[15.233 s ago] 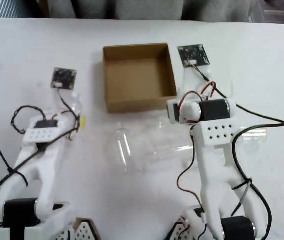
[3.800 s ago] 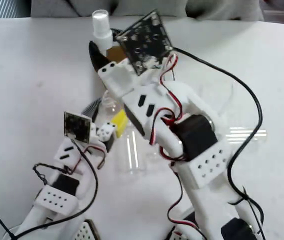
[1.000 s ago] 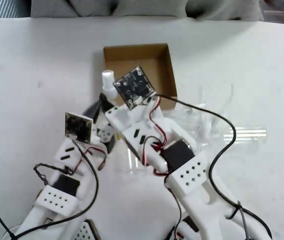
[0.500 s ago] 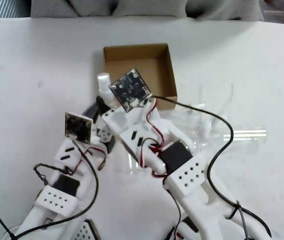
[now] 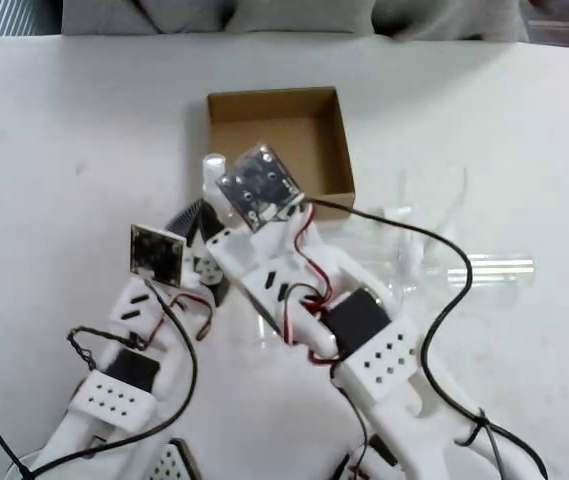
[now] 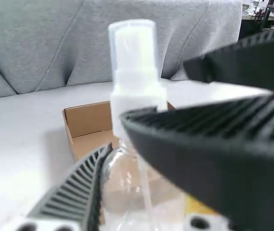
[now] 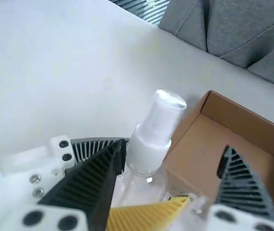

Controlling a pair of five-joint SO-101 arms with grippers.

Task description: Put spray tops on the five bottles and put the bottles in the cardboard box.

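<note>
Tech 1: Start with the largest. Table and arms?

Tech 2: White table [image 5: 64,120] under everything. Right arm [image 5: 374,350] stretched across to the near-left corner of the cardboard box [image 5: 274,150]. Left arm [image 5: 114,385] ending just short of that same corner.

Tech 1: Box itself?

Tech 2: Brown, open-topped, flat on the table.

Tech 1: Bottles next.

Tech 2: Loose bottles [image 5: 414,255], clear, lying on their sides off the box's near-right corner, apart from it. Lone bottle [image 5: 256,325], also clear and lying down, near the box's near wall, partly under the right arm. Upright bottle [image 6: 127,183], clear, outside the box, just beside its left wall toward the near corner.

Tech 1: Grippers, with jaw state.

Tech 2: Left gripper [image 6: 116,139] clamped on the upright bottle's body, one black and one yellow ribbed finger pressed to either side. Right gripper [image 7: 174,148] with jaws apart, its fingers [image 7: 93,183] flanking the bottle's neck. Cannot tell whether either one touches it.

Tech 1: Smallest item?

Tech 2: Spray top [image 7: 158,122], white, seated on the upright bottle's neck, just outside the box's left wall.
</note>
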